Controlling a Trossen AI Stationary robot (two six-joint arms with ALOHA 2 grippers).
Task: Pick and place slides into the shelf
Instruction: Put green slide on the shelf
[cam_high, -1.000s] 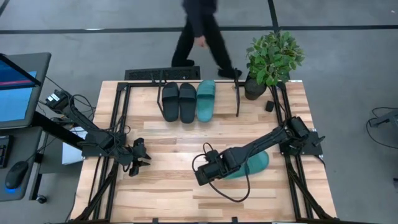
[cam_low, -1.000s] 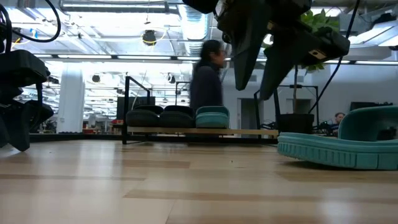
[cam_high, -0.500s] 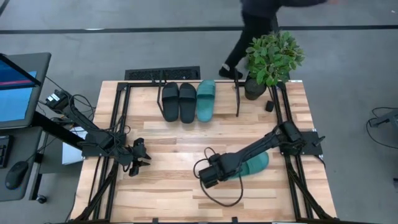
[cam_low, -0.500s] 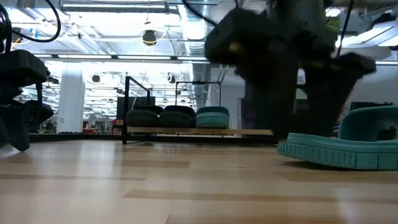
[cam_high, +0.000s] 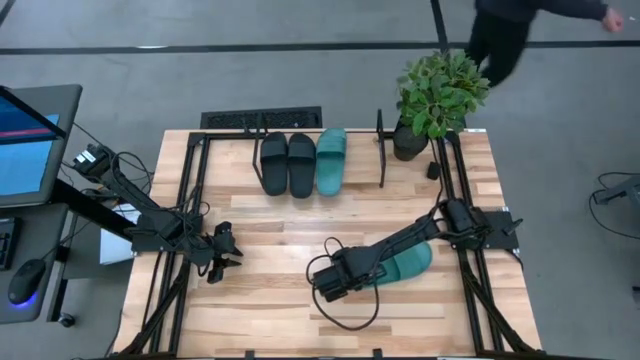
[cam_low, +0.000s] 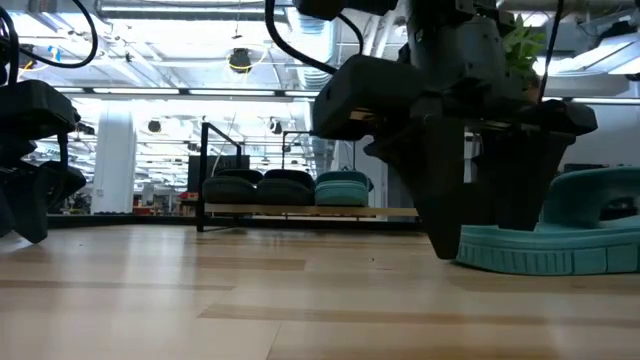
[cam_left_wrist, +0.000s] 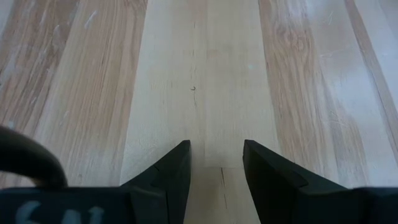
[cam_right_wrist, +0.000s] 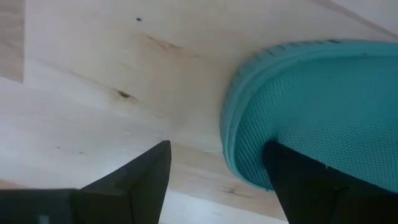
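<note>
1. Light butcher-block wooden table (cam_high: 280, 300) with pale and darker plank stripes, standing on grey concrete floor (cam_high: 560, 150).
2. Black line (cam_high: 150, 47) runs across the floor beyond the table.
3. Green leafy potted plant (cam_high: 438, 95) in a dark pot at the table's far right corner.
4. Person in dark clothes (cam_high: 510, 25) on the floor beyond the plant.
5. Blue-lit monitor screen (cam_high: 25, 145) on a grey desk left of the table.
6. Low view: bright ceiling lights (cam_low: 180, 60), white column (cam_low: 115, 160).

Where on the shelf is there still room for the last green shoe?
The shelf has one bare slot, between the teal slide and its right end frame. The left side is full with two black slides. The right claw is at the loose teal slide.
</note>
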